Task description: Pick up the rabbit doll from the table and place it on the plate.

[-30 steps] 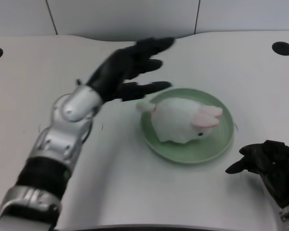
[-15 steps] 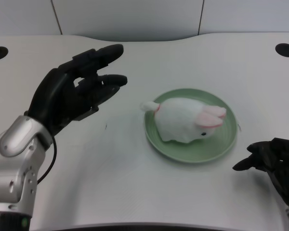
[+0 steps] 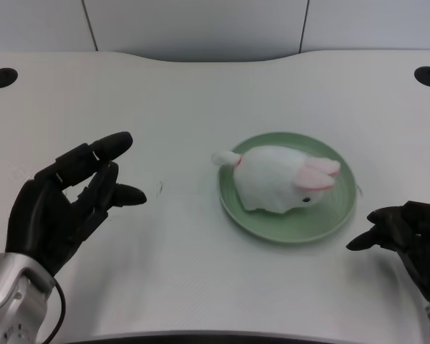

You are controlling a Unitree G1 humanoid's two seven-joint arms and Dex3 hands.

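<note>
I log the white rabbit doll (image 3: 278, 180) lying on the green plate (image 3: 342, 210) right of surface centre, my left hand (image 3: 66, 206) empty, fingers spread, near the front-left corner.

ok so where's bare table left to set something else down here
Bare white table runs across the far side, between the plate and the back edge, and between the left hand and the plate. The near strip in front of the plate is bare too. The plate is crowded: the rabbit doll fills most of it.
</note>
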